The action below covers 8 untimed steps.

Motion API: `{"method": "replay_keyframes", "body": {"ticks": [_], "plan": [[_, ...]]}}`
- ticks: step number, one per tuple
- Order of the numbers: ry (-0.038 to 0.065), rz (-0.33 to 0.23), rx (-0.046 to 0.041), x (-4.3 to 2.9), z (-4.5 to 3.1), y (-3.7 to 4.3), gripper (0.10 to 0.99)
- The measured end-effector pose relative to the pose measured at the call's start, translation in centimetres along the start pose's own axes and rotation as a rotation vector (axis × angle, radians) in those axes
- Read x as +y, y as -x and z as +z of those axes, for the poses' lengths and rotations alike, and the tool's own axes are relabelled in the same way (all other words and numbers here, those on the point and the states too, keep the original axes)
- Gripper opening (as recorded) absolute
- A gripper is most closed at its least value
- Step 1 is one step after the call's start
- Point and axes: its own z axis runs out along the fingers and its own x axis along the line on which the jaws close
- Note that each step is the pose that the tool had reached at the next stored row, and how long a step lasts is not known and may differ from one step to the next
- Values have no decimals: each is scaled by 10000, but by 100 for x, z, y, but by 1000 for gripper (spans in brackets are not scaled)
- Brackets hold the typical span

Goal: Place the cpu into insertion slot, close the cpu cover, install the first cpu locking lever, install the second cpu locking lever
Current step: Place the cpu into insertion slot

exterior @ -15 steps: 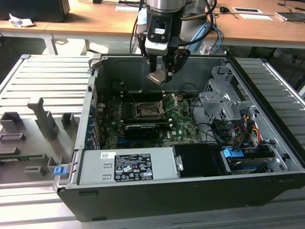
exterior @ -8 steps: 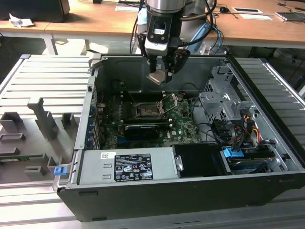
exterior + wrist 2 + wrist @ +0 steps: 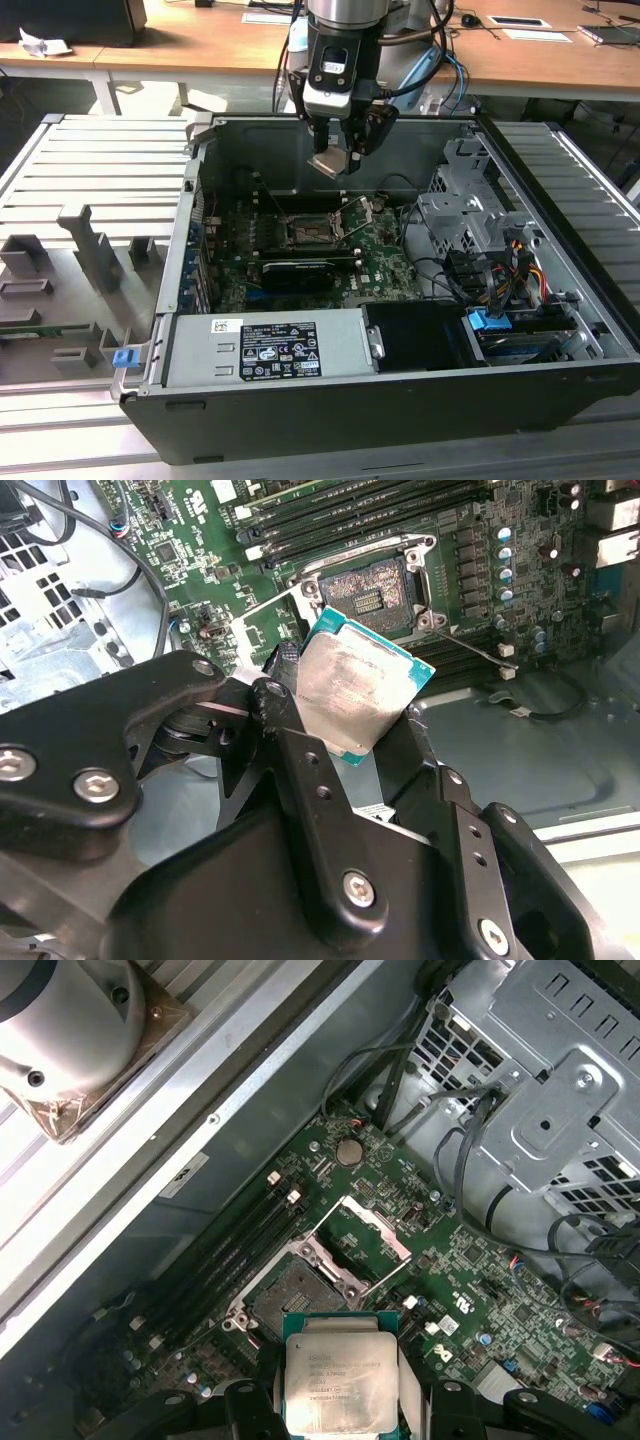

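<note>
Wooden desks run along the back of the room, and an open computer case lies on a grey slatted bench. My fingers are closed on the chip by two opposite edges, holding it tilted in the air above the board, well clear of the bare socket. The cover stands swung open beside the socket. I judge this to be the first step, placing the chip. It calls for levelling the chip, squaring it to the socket and setting it down gently.
</note>
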Motion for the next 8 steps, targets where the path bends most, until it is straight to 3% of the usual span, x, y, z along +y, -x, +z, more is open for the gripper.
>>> {"method": "replay_keyframes", "body": {"ticks": [8], "plan": [[13,28,12,-1,8,0,541]]}}
